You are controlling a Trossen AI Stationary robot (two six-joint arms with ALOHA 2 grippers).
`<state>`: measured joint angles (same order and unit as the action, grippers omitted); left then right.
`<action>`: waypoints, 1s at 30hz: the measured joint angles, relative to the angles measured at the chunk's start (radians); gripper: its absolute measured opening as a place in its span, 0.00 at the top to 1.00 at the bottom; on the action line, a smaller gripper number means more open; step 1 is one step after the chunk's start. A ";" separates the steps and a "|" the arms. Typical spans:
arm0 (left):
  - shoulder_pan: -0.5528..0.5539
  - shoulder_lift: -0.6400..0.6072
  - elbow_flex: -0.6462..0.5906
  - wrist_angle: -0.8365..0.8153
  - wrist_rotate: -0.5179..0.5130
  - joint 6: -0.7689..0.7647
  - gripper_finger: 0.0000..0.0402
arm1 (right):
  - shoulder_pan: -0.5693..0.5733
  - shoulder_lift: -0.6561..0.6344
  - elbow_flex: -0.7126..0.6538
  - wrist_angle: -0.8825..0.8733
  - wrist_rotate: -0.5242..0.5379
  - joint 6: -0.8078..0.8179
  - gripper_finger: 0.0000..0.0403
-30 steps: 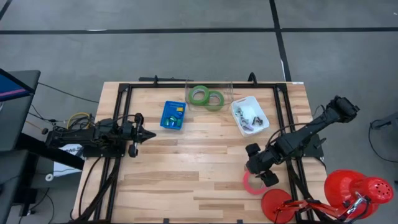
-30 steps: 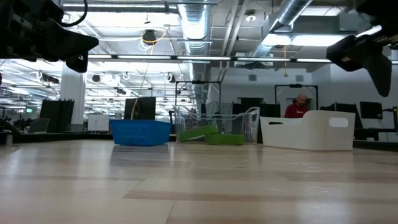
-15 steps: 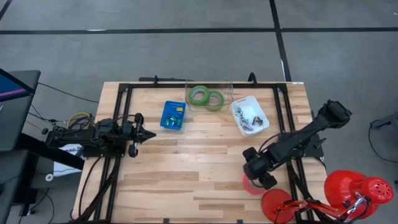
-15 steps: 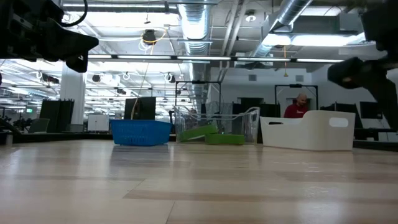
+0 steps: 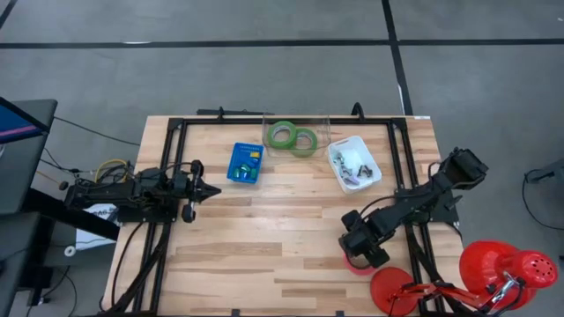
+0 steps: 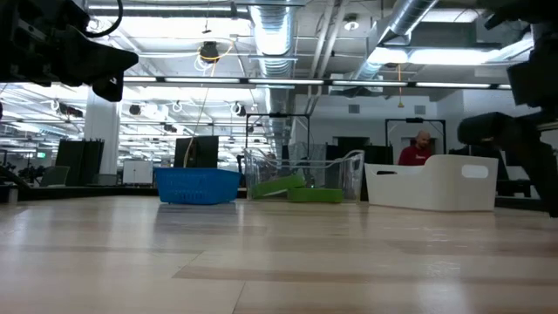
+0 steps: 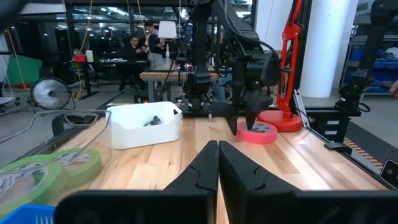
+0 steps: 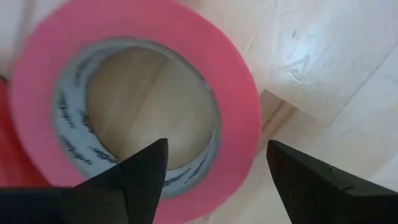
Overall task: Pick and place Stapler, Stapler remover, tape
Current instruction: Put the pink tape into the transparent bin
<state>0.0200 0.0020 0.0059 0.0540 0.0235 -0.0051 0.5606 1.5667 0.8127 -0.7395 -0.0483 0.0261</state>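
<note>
- Overhead, the right gripper (image 5: 357,251) has come down at the table's near-right area over the last second and now sits directly above the pink tape roll (image 5: 355,263), covering more of it than it did before. Its arm has folded in as well. The left gripper (image 5: 211,190) rests unmoved at the left side of the table (image 5: 291,211), fingers together and empty. Two green tape rolls (image 5: 293,137) already lie in the clear bin (image 5: 322,123) at the far edge, flanked by a blue basket (image 5: 245,164) and a white bin (image 5: 354,164).
- Next, from table level, the right arm (image 6: 523,139) has dropped lower at the picture's right edge; the pink roll itself is not visible there. The blue basket (image 6: 197,185), clear bin (image 6: 305,170) and white bin (image 6: 432,182) stand in a row, and a person (image 6: 421,150) sits far behind.
- Then the left wrist camera shows its own fingers (image 7: 205,171) pressed shut, with the right gripper (image 7: 245,121) farther off, tips down at the pink roll (image 7: 257,132).
- Finally, the right wrist camera shows both fingers (image 8: 146,165) spread wide, the pink roll (image 8: 230,99) flat on the wood just beyond. One finger sits over the open centre, the other outside the rim, so the wall lies between them.
- Judging from this, the descent is nearly done and closing on the roll's wall comes next; the last tape has yet to join the green ones.
</note>
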 joint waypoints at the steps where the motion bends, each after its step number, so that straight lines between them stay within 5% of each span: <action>1: 0.000 0.000 0.000 0.000 0.000 0.000 0.99 | 0.000 0.007 0.000 0.000 0.007 0.000 0.34; 9: 0.000 0.000 0.000 0.000 0.000 0.000 0.99 | 0.000 0.025 0.000 -0.001 0.024 0.000 0.38; 22: 0.000 0.000 0.000 0.000 0.000 0.000 0.99 | 0.000 0.025 0.000 0.000 0.023 0.009 0.65; 30: 0.000 0.000 0.000 0.000 0.000 0.000 0.99 | -0.001 0.025 0.001 0.000 0.023 0.009 0.73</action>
<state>0.0204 0.0021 0.0059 0.0540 0.0235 -0.0051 0.5598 1.5917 0.8135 -0.7399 -0.0249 0.0349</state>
